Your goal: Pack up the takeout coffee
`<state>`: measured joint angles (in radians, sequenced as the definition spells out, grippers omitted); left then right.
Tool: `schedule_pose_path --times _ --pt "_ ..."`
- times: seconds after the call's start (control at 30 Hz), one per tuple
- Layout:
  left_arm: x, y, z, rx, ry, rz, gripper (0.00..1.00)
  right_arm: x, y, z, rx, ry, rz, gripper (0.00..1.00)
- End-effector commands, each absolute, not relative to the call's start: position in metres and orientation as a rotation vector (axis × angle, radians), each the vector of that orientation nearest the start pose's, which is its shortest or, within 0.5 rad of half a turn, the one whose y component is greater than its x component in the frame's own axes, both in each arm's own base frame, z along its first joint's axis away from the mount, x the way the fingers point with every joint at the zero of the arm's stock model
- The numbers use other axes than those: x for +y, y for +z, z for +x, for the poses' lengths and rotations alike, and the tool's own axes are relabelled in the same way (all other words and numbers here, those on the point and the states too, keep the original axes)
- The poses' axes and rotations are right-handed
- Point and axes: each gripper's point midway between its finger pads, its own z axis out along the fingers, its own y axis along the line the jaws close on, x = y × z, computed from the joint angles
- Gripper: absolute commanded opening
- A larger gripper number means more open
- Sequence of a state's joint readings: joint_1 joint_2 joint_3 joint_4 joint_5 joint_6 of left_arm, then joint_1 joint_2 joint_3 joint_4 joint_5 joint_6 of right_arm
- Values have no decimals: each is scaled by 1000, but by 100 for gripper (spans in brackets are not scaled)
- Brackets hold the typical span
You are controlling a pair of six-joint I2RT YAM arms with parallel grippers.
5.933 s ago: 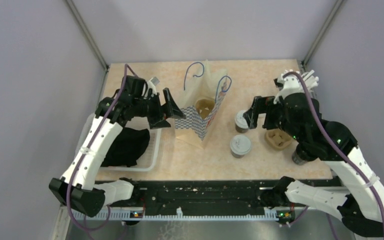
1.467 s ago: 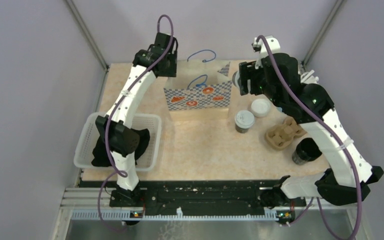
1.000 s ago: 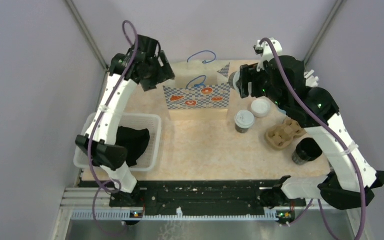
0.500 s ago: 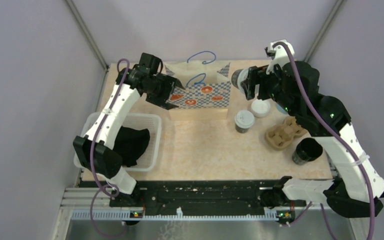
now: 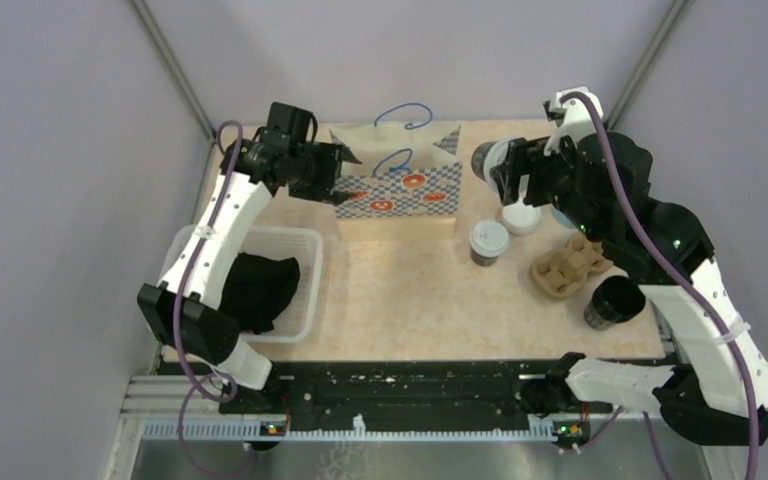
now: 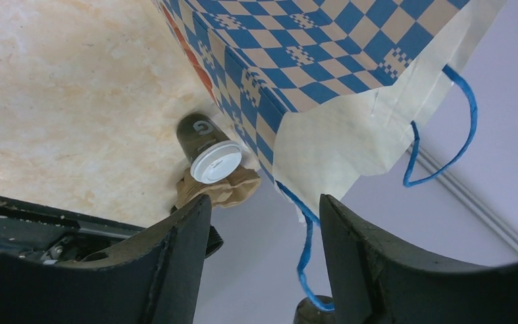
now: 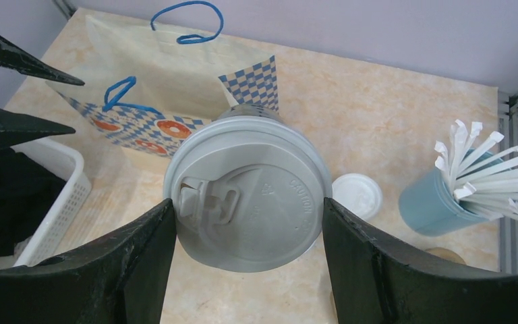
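Observation:
My right gripper [image 5: 505, 172] is shut on one takeout coffee cup [image 5: 483, 160] and holds it in the air just right of the paper bag [image 5: 400, 190]. In the right wrist view its pale lid [image 7: 246, 192] fills the space between my fingers [image 7: 141, 263]. The second coffee cup [image 5: 488, 242] stands on the table to the right of the bag; it also shows in the left wrist view [image 6: 209, 152]. My left gripper [image 5: 343, 160] is open at the bag's left top edge, with the bag's corner [image 6: 337, 148] and blue handle beyond its fingers [image 6: 175, 263].
A loose white lid [image 5: 522, 216], a cardboard cup carrier [image 5: 568, 266] and a black lidless cup [image 5: 612, 300] sit at the right. A blue cup of white sticks [image 7: 438, 199] stands at the far right. A white basket [image 5: 300, 240] with black cloth is at the left.
My left gripper has moved back beside the bag to its left top edge. My right gripper has lifted one coffee cup off the table and drifted slightly back with it.

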<state>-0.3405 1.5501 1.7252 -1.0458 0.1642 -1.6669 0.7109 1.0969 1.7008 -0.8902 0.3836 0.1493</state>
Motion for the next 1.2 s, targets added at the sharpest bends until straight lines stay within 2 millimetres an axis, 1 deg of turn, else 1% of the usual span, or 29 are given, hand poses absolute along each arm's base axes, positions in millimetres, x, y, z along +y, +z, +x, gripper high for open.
schedule_pose_path --times 0.0,0.07,0.27,0.4,0.47,0.53,0.6,0.67,0.73,0.87,0.9,0.97,1.03,1.1,1.17 --pt "-206 305 368 2164 -1035 -1690 65 137 440 254 1793 264 -218 55" --pt "-211 304 372 2181 -1050 -1702 62 138 440 254 1796 266 -218 55" --pt "-227 303 378 2237 -1103 -1705 62 138 439 253 1793 288 -197 53" --pt "-234 303 381 2256 -1118 -1685 58 138 439 252 1790 299 -187 52" --pt "-237 303 383 2264 -1125 -1671 55 139 438 252 1790 298 -187 51" --pt "-239 304 384 2269 -1141 -1655 50 139 439 253 1787 298 -185 50" --pt "-240 305 383 2274 -1147 -1651 49 140 438 254 1789 298 -187 49" --pt "-242 302 380 2297 -1157 -1653 47 140 438 254 1789 298 -191 48" --pt "-242 298 377 2306 -1157 -1648 41 141 438 255 1788 299 -191 48" --pt "-242 293 373 2331 -1151 -1615 33 144 438 256 1789 298 -220 47" --pt "-241 292 372 2342 -1150 -1594 28 146 437 256 1788 298 -241 47" --pt "-241 292 373 2357 -1150 -1525 14 156 437 255 1775 320 -320 47" --pt "-239 294 373 2377 -1144 -1428 5 164 440 253 1749 348 -387 47" --pt "-234 298 376 2389 -1114 -1293 1 172 441 252 1730 367 -445 47" --pt "-229 302 378 2408 -1079 -1135 0 184 439 251 1725 396 -521 47"
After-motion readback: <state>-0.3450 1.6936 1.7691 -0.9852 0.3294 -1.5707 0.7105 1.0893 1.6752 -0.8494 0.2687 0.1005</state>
